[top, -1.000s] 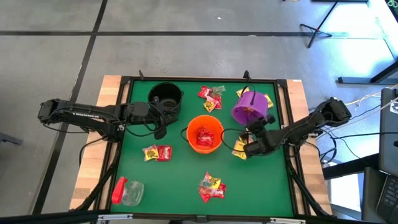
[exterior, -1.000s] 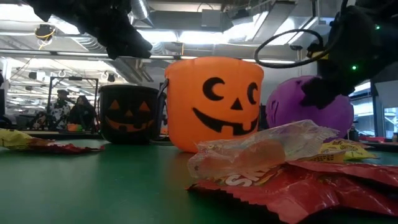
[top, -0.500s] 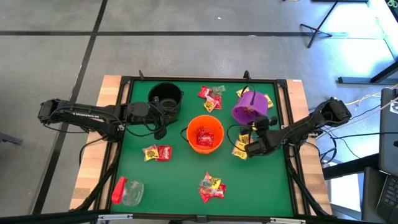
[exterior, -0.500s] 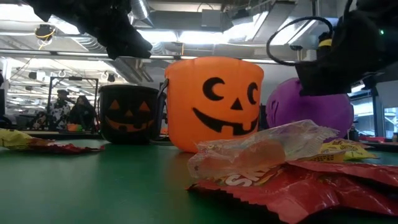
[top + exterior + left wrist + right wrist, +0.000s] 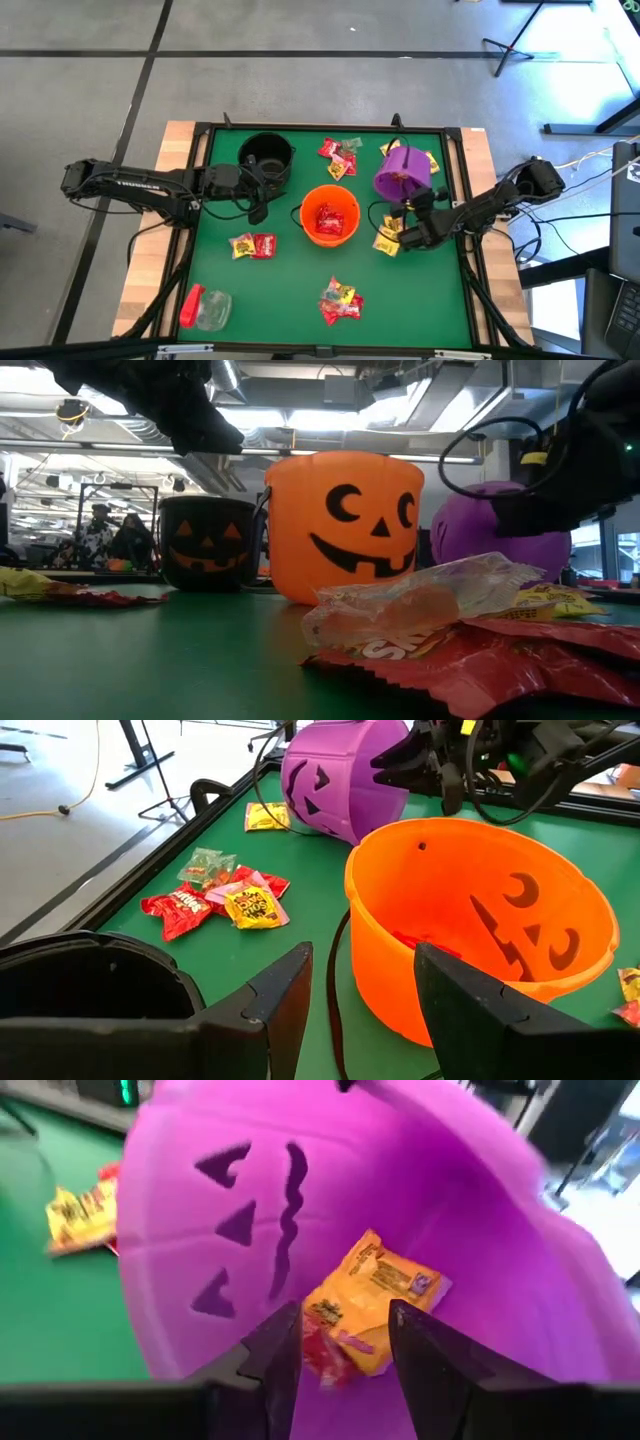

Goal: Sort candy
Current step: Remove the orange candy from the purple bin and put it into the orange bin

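The candy lies in small heaps of red and yellow packets on the green table: one at the far middle point(image 5: 340, 157), one on the left point(image 5: 252, 245), one at the near edge point(image 5: 340, 300) and one beside my right gripper point(image 5: 385, 241). The purple bucket point(image 5: 400, 175) sits tilted, its mouth toward my right gripper point(image 5: 404, 213). That gripper point(image 5: 340, 1325) is open at the mouth, looking in at a yellow packet point(image 5: 385, 1280) on the bucket's inner wall. My left gripper point(image 5: 362, 970) hangs open between the black bucket point(image 5: 267, 155) and the orange bucket point(image 5: 480, 910), which holds red packets point(image 5: 329, 220).
A clear jar with a red cap point(image 5: 205, 308) lies on its side at the near left corner. More yellow packets point(image 5: 428, 158) lie behind the purple bucket. A dark raised frame point(image 5: 300, 127) borders the green table.
My right gripper has sunk a little at the purple bucket's mouth and rolled about its own pointing line. The buckets and the candy heaps have stayed where they were.
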`<state>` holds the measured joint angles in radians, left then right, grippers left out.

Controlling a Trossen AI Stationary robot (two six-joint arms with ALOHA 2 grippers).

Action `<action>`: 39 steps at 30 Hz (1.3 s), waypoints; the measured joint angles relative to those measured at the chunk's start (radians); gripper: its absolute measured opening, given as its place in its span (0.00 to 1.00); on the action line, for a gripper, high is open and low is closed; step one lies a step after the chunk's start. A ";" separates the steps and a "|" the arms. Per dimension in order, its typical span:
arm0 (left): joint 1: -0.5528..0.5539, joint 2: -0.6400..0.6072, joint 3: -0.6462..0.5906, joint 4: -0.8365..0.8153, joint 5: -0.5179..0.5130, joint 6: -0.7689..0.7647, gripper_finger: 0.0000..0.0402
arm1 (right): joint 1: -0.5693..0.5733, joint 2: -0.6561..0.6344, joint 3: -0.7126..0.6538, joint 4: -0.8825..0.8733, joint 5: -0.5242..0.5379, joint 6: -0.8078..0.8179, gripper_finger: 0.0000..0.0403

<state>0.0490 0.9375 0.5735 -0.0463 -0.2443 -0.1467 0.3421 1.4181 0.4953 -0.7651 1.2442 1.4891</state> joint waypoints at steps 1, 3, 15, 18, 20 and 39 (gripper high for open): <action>0.000 0.000 0.000 0.000 0.000 0.000 0.42 | -0.007 0.000 0.000 0.008 -0.008 -0.042 0.37; 0.000 0.000 0.000 0.000 0.000 0.000 0.42 | -0.023 0.005 0.000 0.039 -0.018 -0.130 0.37; 0.000 0.000 0.000 -0.012 0.000 -0.001 0.42 | -0.129 0.031 0.001 0.172 -0.064 -0.383 0.37; 0.000 0.000 0.000 -0.017 0.000 -0.001 0.42 | -0.145 0.049 0.001 0.185 -0.108 -0.410 0.37; 0.000 0.000 0.000 -0.017 0.000 -0.001 0.42 | -0.147 0.062 0.001 0.216 -0.131 -0.451 0.37; 0.000 0.000 0.000 -0.032 0.000 -0.001 0.42 | -0.196 0.111 -0.011 0.360 -0.191 -0.623 0.37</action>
<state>0.0487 0.9379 0.5735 -0.0788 -0.2447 -0.1478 0.1464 1.5295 0.4843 -0.4055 1.0534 0.8663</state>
